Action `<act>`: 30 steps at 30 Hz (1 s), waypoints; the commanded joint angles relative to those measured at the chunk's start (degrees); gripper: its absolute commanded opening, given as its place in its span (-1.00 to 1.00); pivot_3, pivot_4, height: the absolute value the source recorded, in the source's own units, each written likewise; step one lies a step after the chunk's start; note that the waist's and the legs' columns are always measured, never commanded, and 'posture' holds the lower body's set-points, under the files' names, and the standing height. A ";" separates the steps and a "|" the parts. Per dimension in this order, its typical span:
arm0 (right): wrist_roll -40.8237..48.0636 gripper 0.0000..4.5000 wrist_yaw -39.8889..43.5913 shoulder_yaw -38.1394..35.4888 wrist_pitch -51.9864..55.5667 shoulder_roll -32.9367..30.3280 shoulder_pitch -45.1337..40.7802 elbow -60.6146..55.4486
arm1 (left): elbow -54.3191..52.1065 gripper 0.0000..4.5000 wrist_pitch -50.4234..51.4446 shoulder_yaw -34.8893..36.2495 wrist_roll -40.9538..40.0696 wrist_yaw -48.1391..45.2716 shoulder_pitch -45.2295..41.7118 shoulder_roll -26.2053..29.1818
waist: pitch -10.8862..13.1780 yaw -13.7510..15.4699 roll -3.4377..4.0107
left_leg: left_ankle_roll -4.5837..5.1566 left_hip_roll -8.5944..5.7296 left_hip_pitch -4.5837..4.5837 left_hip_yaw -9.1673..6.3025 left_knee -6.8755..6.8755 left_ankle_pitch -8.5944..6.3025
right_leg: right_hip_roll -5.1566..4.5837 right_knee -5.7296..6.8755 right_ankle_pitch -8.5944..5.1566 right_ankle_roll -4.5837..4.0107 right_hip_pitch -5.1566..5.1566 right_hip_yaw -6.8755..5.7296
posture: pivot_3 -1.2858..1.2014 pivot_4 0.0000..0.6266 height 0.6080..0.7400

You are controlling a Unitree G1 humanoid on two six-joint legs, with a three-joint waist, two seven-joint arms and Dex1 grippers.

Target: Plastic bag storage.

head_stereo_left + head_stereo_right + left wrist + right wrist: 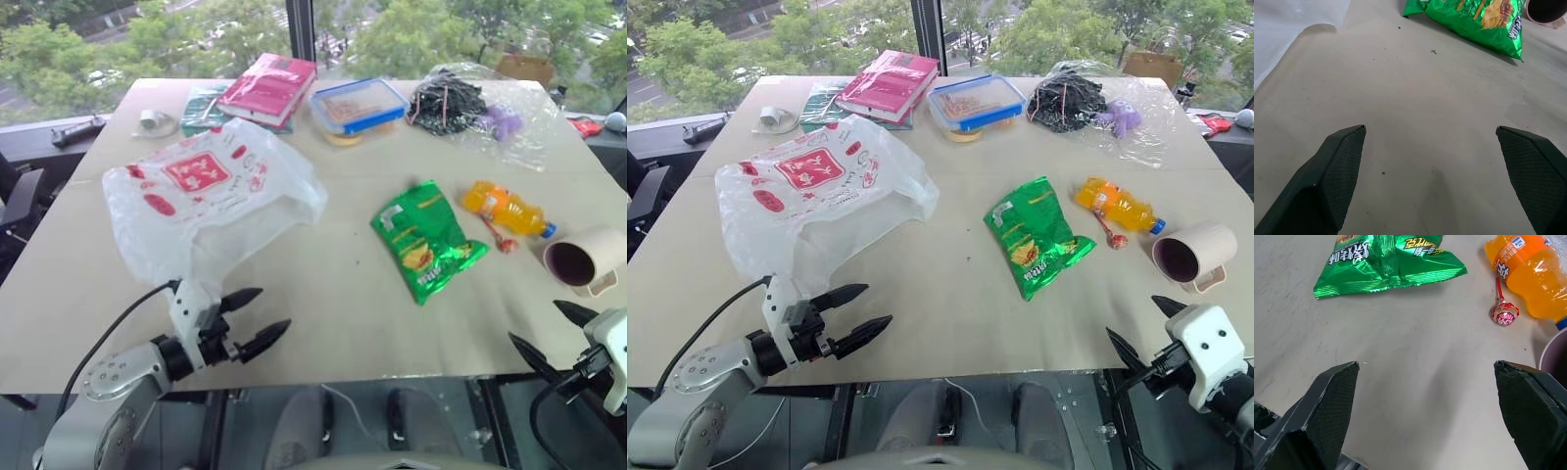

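The plastic bag (206,201), crumpled and translucent white with red print, is shown lying on the left part of the table (323,323), its near edge just beyond the left tool (257,318). The left tool is held wide, empty, low over the table's near edge and apart from the bag. The right tool (549,336) is likewise spread wide and empty at the near right corner, close to a cup (586,260) lying on its side. A green snack packet (423,240) is placed at centre right, with an orange bottle (506,210) and a lollipop (1504,311) beside it. Along the far edge are arranged a pink book (268,88), a blue-rimmed box (359,107) and a clear bag of cables (470,108).
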 commanded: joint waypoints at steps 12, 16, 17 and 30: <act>2.51 1.00 -0.56 5.03 0.46 -2.45 -6.16 -2.07 | -8.46 0.99 7.76 5.97 -12.27 10.20 -1.92 -2.04 | 0.06 0.02 0.11 | 0.01 -0.01 -0.02 0.00 -0.05 0.00 | -0.07 -0.04 0.00 0.00 -0.02 -0.07 | 0.03 -0.52 1.00; 3.60 1.00 0.64 6.76 0.25 -3.43 -6.91 -2.67 | -10.14 0.99 6.57 10.59 -16.68 11.20 0.39 -3.87 | 0.07 -0.02 0.07 | 0.02 -0.02 -0.02 -0.01 -0.05 0.00 | -0.01 -0.04 0.12 -0.20 -0.02 -0.12 | 0.03 -0.52 1.00; 3.70 1.00 0.84 6.98 0.03 -3.60 -6.94 -2.60 | -10.36 0.99 6.39 11.29 -17.20 11.10 1.13 -3.98 | 0.07 -0.03 0.07 | 0.02 -0.03 -0.02 0.00 -0.05 0.00 | 0.02 -0.04 0.13 -0.20 -0.02 -0.18 | 0.03 -0.52 1.00; 15.22 1.00 7.39 10.90 -1.56 -7.58 -14.65 -5.71 | -16.72 0.99 -0.53 24.86 -14.63 17.06 18.81 -8.80 | 0.14 0.09 -0.04 | 0.04 -0.02 -0.01 0.04 -0.07 -0.05 | -0.20 -0.15 -0.02 0.02 0.02 -0.26 | 0.03 -0.52 1.00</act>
